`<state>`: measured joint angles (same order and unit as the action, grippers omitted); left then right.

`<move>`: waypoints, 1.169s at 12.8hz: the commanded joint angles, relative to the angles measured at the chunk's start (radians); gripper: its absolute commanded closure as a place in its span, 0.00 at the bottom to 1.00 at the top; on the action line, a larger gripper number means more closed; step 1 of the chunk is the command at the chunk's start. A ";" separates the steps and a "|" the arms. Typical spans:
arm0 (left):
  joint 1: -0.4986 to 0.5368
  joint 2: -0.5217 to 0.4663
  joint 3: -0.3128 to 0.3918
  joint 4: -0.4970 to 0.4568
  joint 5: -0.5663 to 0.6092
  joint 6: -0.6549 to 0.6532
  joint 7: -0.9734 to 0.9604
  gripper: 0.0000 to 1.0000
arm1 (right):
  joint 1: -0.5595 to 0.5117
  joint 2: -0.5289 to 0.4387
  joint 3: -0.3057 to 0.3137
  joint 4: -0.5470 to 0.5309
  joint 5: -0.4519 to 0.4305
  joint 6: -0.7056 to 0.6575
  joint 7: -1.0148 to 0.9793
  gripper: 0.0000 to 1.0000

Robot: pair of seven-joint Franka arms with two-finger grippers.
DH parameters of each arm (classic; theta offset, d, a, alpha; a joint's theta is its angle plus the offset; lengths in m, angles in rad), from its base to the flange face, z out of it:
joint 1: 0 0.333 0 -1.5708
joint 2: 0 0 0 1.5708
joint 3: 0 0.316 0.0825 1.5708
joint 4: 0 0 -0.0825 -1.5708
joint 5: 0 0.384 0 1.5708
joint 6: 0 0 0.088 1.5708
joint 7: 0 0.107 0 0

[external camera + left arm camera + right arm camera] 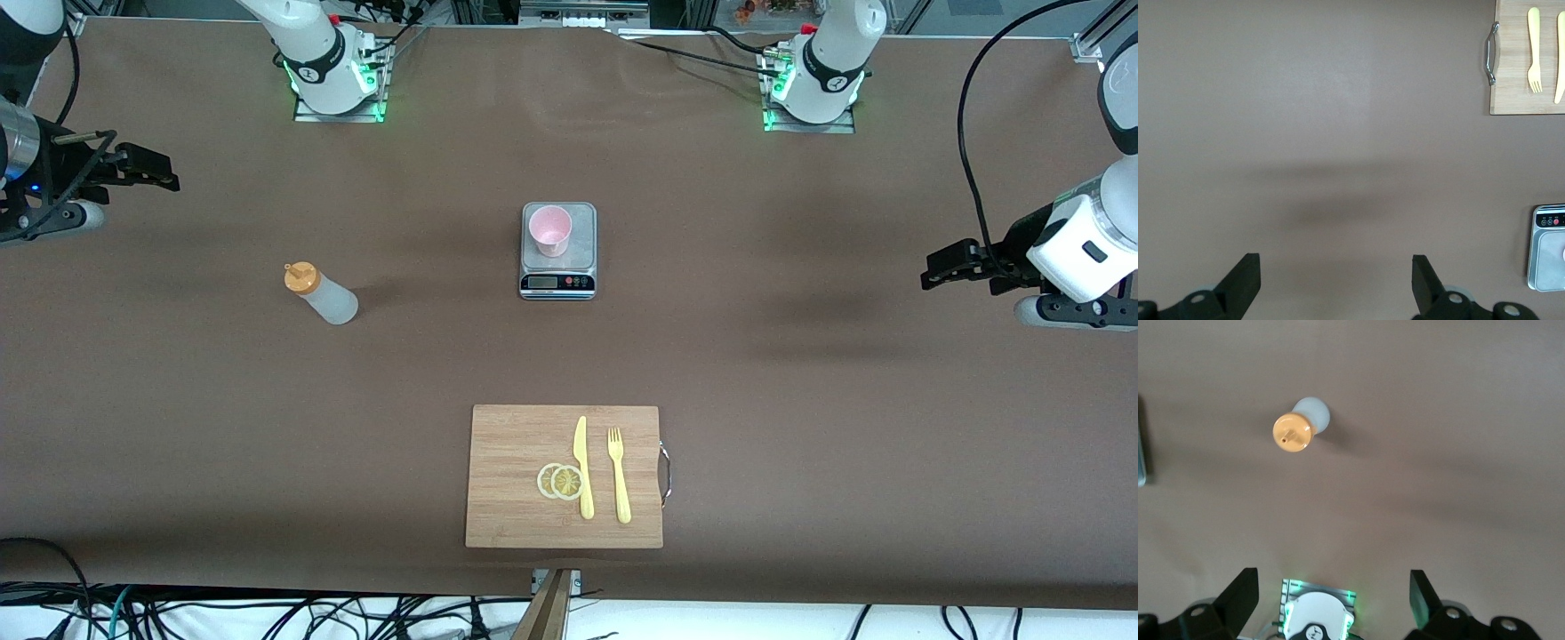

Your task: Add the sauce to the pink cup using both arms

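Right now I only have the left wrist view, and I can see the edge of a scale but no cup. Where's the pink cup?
Observer: The pink cup stands upright on the scale.
Operator: My left hand hangs open over brown table. Where's the sauce?
Observer: The sauce stands on the table toward the right arm's end, slightly nearer the front camera than the cup.
Operator: Is the right hand on it?
Observer: No, the right hand hangs open and holds nothing, over the right arm's end of the table.
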<state>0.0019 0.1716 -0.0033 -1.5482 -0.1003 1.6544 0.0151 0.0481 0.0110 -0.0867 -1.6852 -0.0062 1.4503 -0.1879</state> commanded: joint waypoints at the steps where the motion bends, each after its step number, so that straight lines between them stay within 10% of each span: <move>1: 0.007 0.014 -0.007 0.033 0.014 -0.021 0.019 0.00 | -0.030 -0.019 0.012 -0.031 -0.001 0.100 0.027 0.00; 3: 0.007 0.014 -0.007 0.033 0.014 -0.021 0.016 0.00 | -0.030 -0.020 0.007 -0.065 -0.006 0.253 0.018 0.00; 15: 0.009 0.014 -0.007 0.033 0.014 -0.021 0.005 0.00 | -0.027 -0.048 -0.001 -0.039 -0.005 0.125 0.153 0.00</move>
<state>0.0019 0.1741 -0.0030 -1.5471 -0.1003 1.6544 0.0150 0.0274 -0.0161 -0.0937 -1.7187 -0.0061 1.5903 -0.0461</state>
